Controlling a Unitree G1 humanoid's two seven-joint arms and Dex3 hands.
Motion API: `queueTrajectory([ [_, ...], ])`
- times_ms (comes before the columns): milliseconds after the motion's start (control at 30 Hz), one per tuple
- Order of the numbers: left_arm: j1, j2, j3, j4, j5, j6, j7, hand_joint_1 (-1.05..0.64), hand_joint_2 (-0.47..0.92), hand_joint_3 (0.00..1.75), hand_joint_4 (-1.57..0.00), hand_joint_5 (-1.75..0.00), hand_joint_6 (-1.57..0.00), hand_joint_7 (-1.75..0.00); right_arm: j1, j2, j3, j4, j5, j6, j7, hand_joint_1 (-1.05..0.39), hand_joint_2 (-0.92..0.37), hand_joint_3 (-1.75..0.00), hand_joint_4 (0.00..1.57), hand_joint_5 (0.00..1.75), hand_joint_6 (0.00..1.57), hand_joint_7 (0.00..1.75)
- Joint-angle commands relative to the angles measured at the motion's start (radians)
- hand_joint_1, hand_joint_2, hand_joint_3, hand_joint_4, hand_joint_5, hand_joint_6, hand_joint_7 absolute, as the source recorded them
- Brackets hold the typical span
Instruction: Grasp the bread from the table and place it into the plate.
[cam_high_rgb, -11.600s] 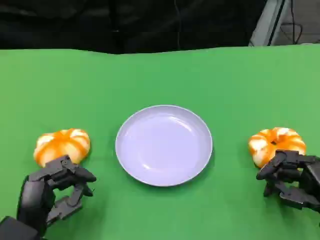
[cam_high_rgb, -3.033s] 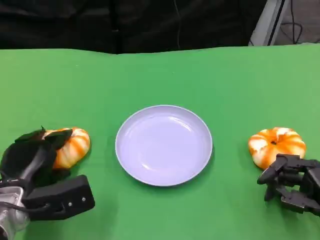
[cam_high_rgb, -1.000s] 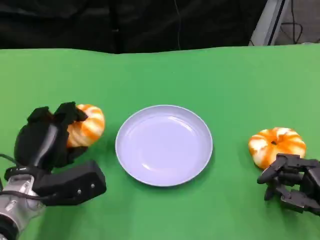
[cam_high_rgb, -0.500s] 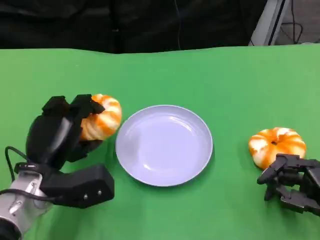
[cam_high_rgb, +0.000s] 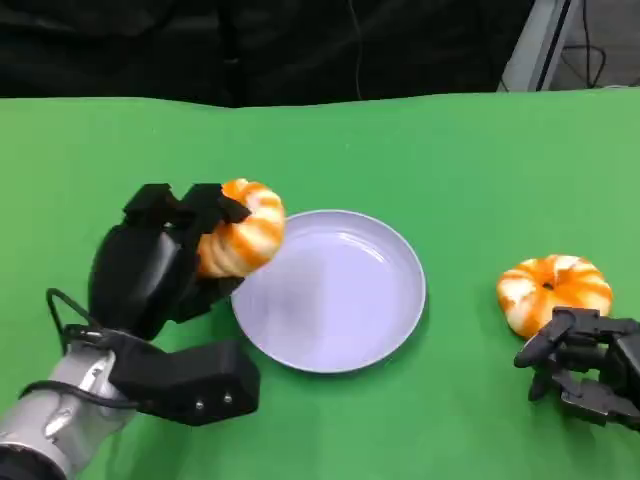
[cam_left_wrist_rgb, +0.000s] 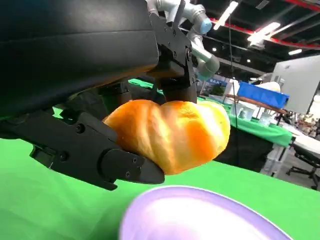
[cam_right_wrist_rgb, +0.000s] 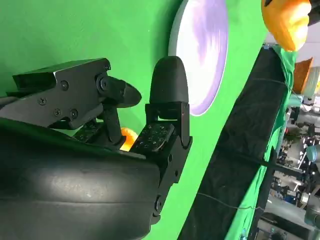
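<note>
My left hand is clamped on the bread, lifted off the bench and hanging over the left rim of the plate. Grasping is done; lowering and letting go remain. The bread is a plump, orange-and-cream twisted bun, unsquashed.

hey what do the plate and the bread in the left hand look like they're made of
Plate: probably smooth plastic or melamine, pale lavender with soft glossy highlights. Bread held by the left hand: glazed orange-and-cream twisted surface with an even sheen; it could be real pastry or a foam replica, I can't tell.
</note>
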Motion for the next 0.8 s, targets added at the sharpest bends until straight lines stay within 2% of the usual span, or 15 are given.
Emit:
queueTrajectory([
  [33, 0.013, -0.008, 0.006, -0.039, 0.012, 0.019, -0.027, -0.14, 0.92, 0.39, -0.41, -1.64, -0.5, -1.25, 0.009, -0.009, -0.004, -0.01, 0.007, -0.008, -0.002, 0.11, -0.82, -0.63, 0.89, 1.37, 0.95, 0.96],
  [200, 0.024, -0.032, 0.005, -0.054, -0.002, -0.001, -0.048, -0.13, 0.92, 0.41, -0.45, -1.59, -0.53, -1.22, 0.01, -0.009, 0.004, -0.01, -0.01, -0.022, -0.025, 0.11, -0.82, -0.63, 0.9, 1.37, 0.94, 0.96],
  [533, 0.003, -0.073, -0.016, -0.023, 0.03, -0.014, -0.044, -0.13, 0.92, 0.38, -0.42, -1.67, -0.51, -1.31, 0.007, -0.008, 0.006, -0.008, -0.014, -0.022, -0.037, 0.09, -0.8, -0.66, 0.91, 1.35, 0.97, 0.94],
  [800, -0.024, -0.103, -0.028, 0.031, 0.043, -0.027, -0.032, -0.12, 0.92, 0.36, -0.42, -1.69, -0.52, -1.29, 0.008, -0.009, 0.011, -0.009, -0.024, -0.025, -0.045, 0.09, -0.8, -0.65, 0.91, 1.35, 0.96, 0.95],
])
